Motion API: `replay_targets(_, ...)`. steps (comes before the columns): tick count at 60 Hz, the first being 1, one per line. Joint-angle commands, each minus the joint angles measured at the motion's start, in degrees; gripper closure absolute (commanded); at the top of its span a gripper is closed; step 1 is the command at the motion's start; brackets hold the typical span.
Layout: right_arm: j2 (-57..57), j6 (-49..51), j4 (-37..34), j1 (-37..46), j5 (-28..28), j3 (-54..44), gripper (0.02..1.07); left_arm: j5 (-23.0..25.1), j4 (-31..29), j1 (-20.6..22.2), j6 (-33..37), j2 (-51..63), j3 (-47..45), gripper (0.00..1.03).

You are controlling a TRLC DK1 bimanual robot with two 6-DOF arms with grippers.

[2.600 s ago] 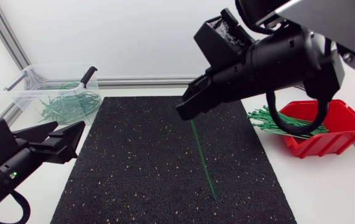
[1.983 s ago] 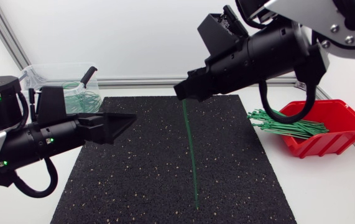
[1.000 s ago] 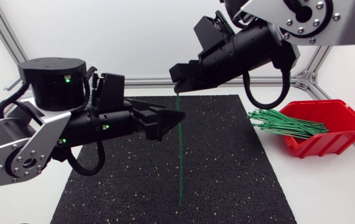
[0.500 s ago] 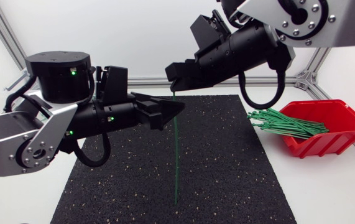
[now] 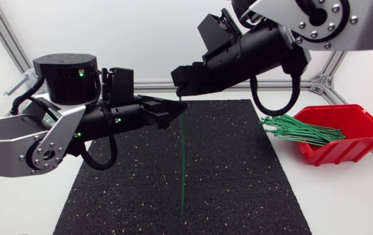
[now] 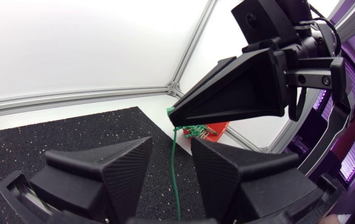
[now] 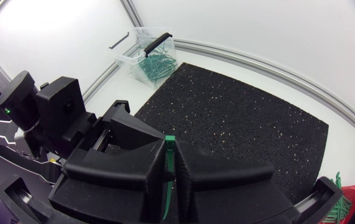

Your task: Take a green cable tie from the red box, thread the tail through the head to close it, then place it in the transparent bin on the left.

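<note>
**Tie hangs from right gripper, left gripper open around it**

The transparent bin (image 7: 129,60) stands at the far left corner by the black mat (image 5: 238,176), with closed green ties (image 7: 156,63) inside. The left gripper (image 5: 176,114) is over the mat's middle, its fingers (image 6: 118,168) spread, and the green cable tie (image 5: 183,156) passes between them; whether either finger touches it cannot be told. The right gripper (image 5: 181,88), just above, pinches the tie at its head (image 7: 170,138). The strap hangs straight down with its tip near the mat. The red box (image 5: 359,140) sits at the right, and a bundle of loose ties (image 5: 297,128) spills over its edge.
</note>
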State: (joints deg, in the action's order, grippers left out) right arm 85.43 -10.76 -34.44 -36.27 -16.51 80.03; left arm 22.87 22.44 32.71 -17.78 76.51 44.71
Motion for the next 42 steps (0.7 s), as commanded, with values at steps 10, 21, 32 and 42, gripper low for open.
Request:
replay_targets(10, -1.32, -1.36, 0.60, -0.29, -0.01, -1.28, 1.01, -0.37, 0.77, -0.63, 0.82, 1.27, 2.05, 0.75)
replay_targets(21, -0.88, -1.36, 0.60, -0.55, 0.08, -1.37, 1.01, -0.46, 0.68, -0.63, 0.64, 1.36, 2.40, 0.79)
replay_targets(32, -0.53, -1.28, 0.60, -0.82, 0.08, -1.54, 1.01, -0.46, 0.59, -0.63, 0.55, 1.27, 2.58, 0.79)
replay_targets(42, -0.53, -1.28, 0.60, -0.91, 0.17, -1.63, 1.01, -0.55, 0.24, -0.45, 0.64, 1.27, 2.49, 0.84)
